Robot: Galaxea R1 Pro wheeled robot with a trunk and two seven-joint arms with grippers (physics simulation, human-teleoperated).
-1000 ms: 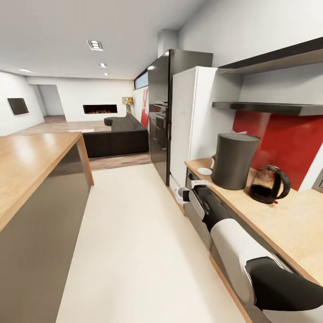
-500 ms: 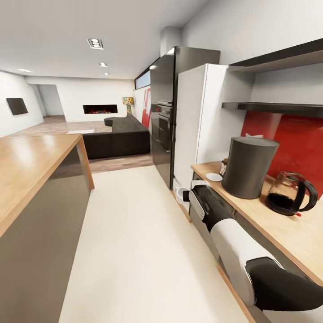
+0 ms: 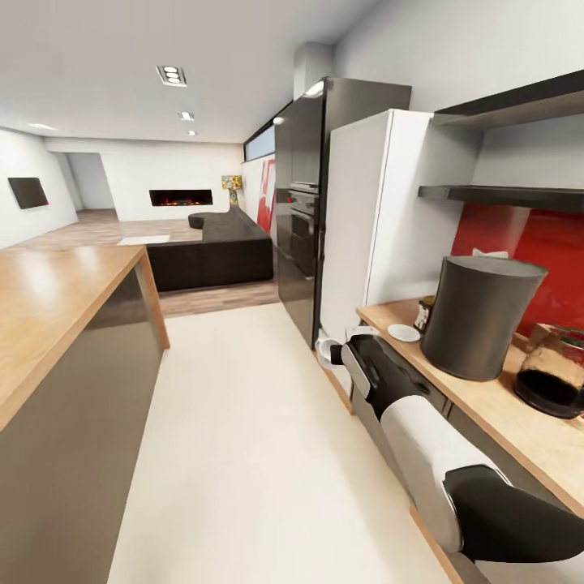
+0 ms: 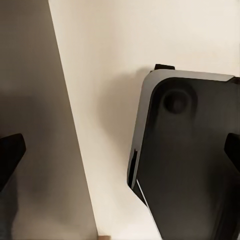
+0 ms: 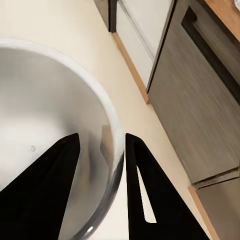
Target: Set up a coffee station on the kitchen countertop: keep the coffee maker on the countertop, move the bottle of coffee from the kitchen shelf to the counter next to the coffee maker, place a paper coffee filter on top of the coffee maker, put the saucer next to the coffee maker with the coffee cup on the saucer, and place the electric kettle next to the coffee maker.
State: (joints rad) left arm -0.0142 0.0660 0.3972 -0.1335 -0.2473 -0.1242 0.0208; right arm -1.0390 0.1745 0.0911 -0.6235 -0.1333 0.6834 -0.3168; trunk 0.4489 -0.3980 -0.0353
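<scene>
Saucer (image 3: 403, 332) sits near coffee maker (image 3: 479, 315); right gripper (image 5: 100, 165) pinches what looks like the cup's rim (image 5: 116, 130), undelivered.

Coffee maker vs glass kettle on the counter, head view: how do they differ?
The coffee maker is an opaque dark grey cylinder with a flat top; the electric kettle is see-through glass with a dark base. The coffee maker stands taller and wider; the kettle is lower and rounder. The coffee maker shows whole; the kettle is cut by the picture's edge. Both stand upright on the wooden countertop before the red backsplash.
</scene>
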